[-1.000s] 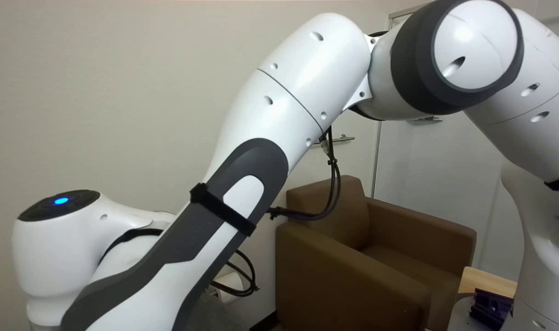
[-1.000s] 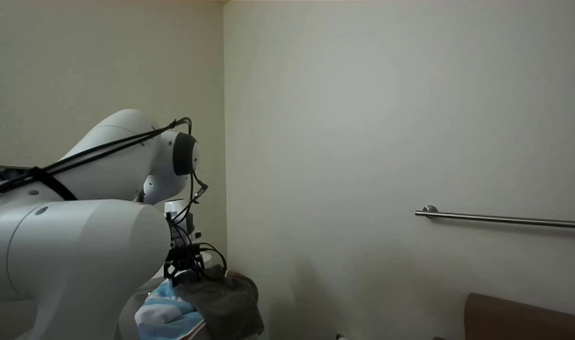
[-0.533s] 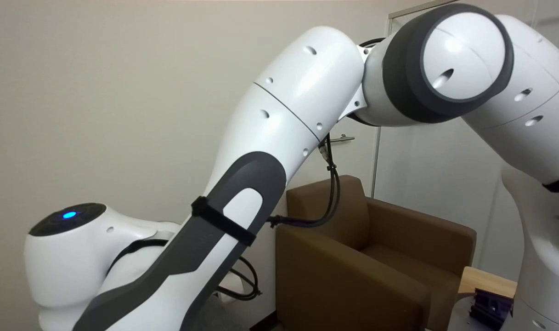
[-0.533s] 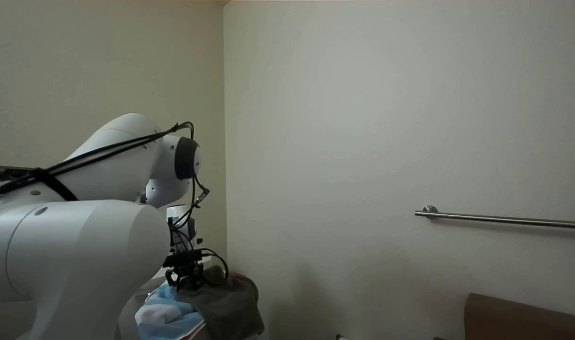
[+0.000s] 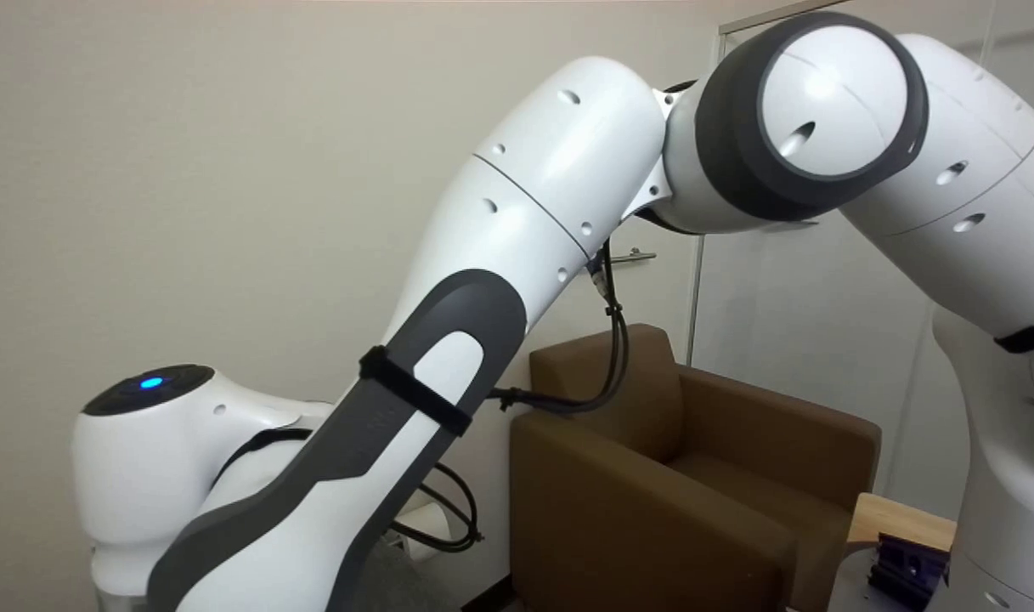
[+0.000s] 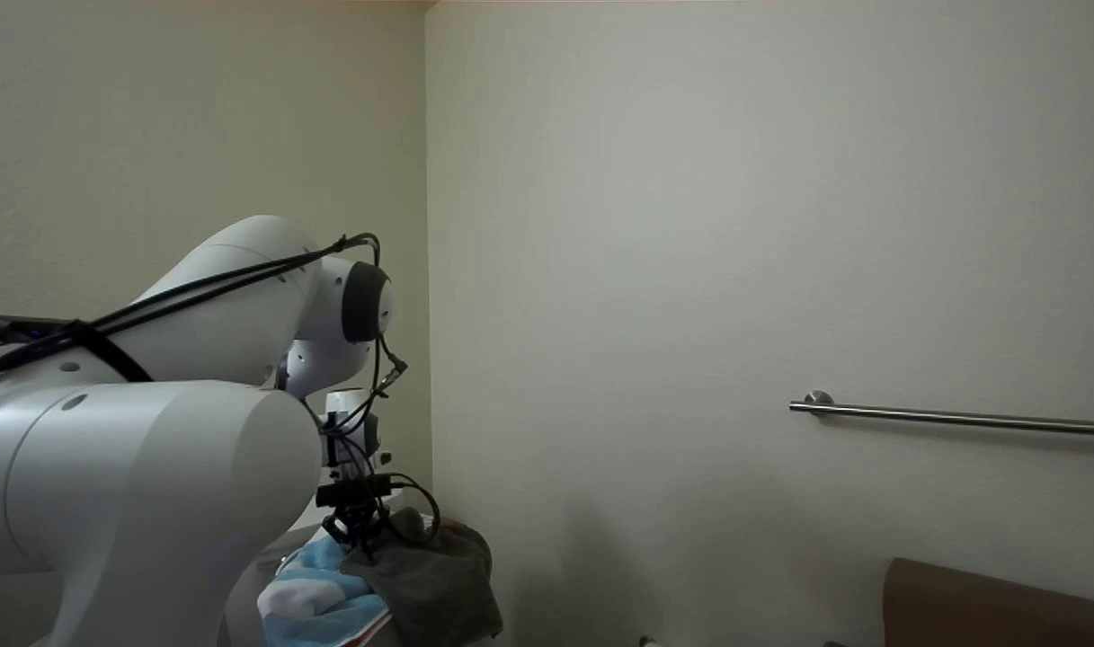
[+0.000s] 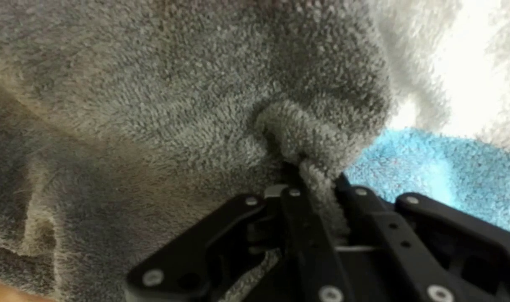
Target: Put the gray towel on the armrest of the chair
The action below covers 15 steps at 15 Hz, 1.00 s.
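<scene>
The claw point(image 6: 358, 541) sits slightly lower and farther right than a second ago in an exterior view, its jaws nearer together. There, a blue-and-white cloth point(image 6: 317, 598) lies below and left of it; the claw pinches a fold of the gray towel point(image 6: 434, 584), which spreads below and right; a metal bar point(image 6: 960, 418) and the chair point(image 6: 996, 615) stand well apart, rightward.

Bar point(image 6: 956, 417): metal, wall-mounted;
Cloth point(image 6: 317, 598): blue and white, rumpled;
Roll point(image 5: 427, 520): white, partly hidden;
Wooden surface point(image 5: 899, 520): light brown.
</scene>
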{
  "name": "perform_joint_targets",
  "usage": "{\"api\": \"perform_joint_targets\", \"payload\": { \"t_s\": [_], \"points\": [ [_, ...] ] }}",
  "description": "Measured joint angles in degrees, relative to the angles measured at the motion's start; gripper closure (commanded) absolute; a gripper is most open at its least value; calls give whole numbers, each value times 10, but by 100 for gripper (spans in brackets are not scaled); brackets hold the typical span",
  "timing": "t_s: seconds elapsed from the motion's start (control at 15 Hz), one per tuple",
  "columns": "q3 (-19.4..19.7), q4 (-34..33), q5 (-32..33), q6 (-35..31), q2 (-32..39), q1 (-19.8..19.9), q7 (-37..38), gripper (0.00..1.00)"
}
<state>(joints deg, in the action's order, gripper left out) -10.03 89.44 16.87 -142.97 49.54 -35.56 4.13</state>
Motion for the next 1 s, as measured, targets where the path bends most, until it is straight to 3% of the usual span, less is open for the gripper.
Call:
{"api": "perform_joint_targets", "payload": {
  "t_s": [0.53,1.0],
  "points": [
    [-35,3,-31,8,-10,43,-38,90],
    [-44,6,-33,85,-85,56,-38,91]
  ]
}}
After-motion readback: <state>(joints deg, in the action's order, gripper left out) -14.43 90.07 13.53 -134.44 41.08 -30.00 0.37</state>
